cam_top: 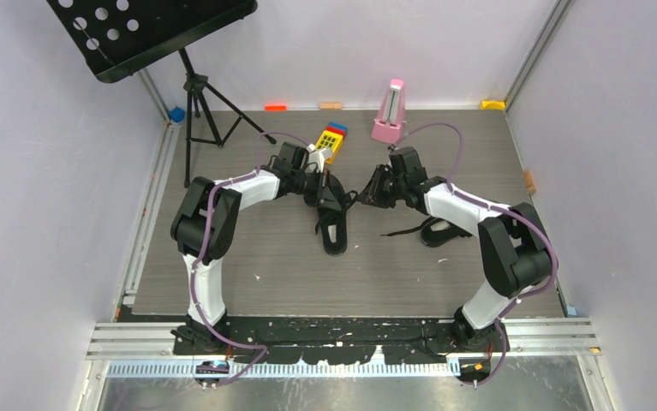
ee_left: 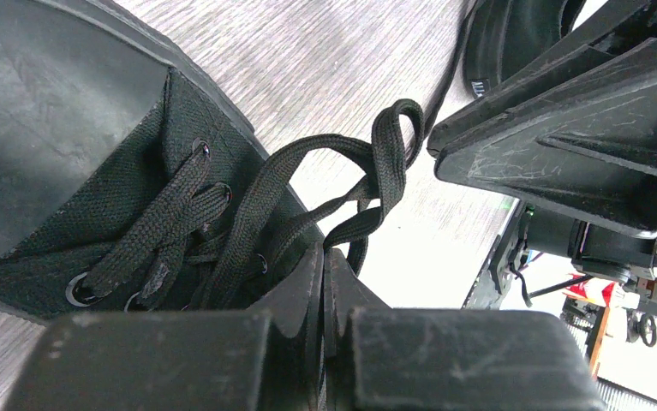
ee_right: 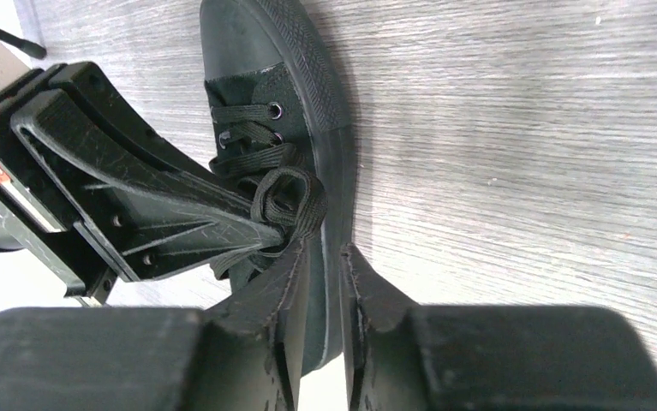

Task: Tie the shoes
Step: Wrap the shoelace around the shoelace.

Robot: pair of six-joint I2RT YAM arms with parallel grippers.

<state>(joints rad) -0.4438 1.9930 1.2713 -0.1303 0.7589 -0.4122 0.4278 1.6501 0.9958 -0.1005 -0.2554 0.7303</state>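
- The middle shoe (cam_top: 334, 233) lies on the grey table (cam_top: 247, 274) between the two arms, with its toe pointing away from the bases. Its opening shows a pale insole and nothing else inside.
- The second shoe (cam_top: 440, 229) lies well to the right, partly under the right forearm. One of its laces (cam_top: 402, 229) trails loose over the boards towards the middle shoe.
- The overhead view shows both shoes. In it the knot area is hidden under the two grippers.
- The left wrist view shows the canvas and eyelets of the middle shoe (ee_left: 136, 180) and a twisted lace loop (ee_left: 389, 154) standing up off the tongue. The loop's top is beside the tip of the right gripper (ee_left: 434, 141).
- The right wrist view shows the rubber toe cap of the same shoe (ee_right: 265, 51) and the loop (ee_right: 295, 201) curled at the tip of the left gripper (ee_right: 277, 235).
- The left gripper (ee_left: 325, 257) is closed tight, its fingers pressed together on a strand of the lace loop.
- The right gripper (ee_right: 329, 253) has its fingers a narrow slit apart. The shoe's rubber edge shows through the slit, and nothing is seen clamped there.
- At the far edge of the table stand a pink metronome (cam_top: 389, 111) and a yellow toy (cam_top: 333, 137). A black music stand (cam_top: 149, 34) is at the far left.
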